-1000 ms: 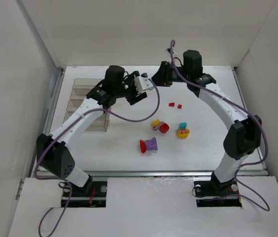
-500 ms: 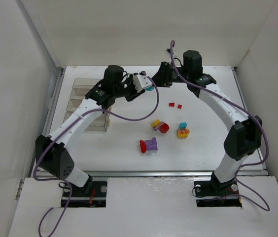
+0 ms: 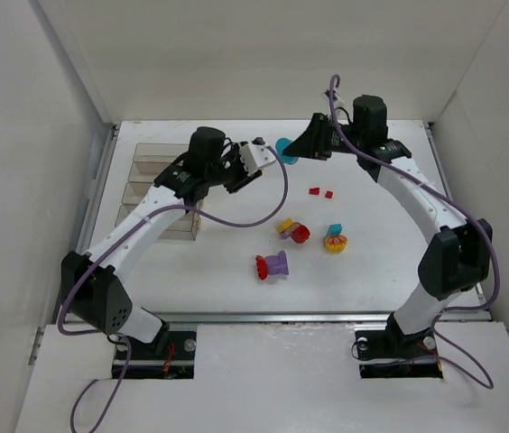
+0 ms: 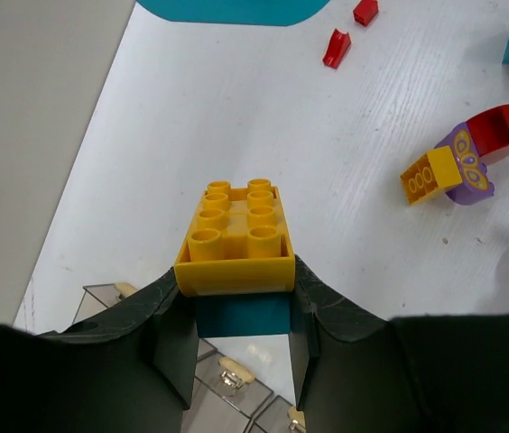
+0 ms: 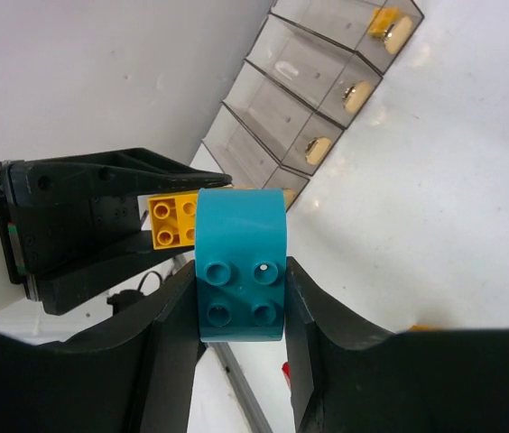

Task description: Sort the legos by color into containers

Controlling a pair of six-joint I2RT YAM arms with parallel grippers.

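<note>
My left gripper is shut on a yellow brick that is stacked on a teal brick. It holds them above the table's back middle. My right gripper is shut on a cyan curved brick, just right of the left gripper and apart from it. The right wrist view shows that cyan brick between my fingers and the yellow brick behind it. The clear containers stand in a row at the left; they also show in the right wrist view.
On the table lie two small red pieces, a yellow-purple-red clump, a cyan brick by an orange-yellow clump and a red-purple clump. White walls enclose the table.
The two grippers were together at the back middle. The right gripper has pulled away to the right with the cyan curved brick; the left has drawn back slightly left with the yellow and teal bricks.
</note>
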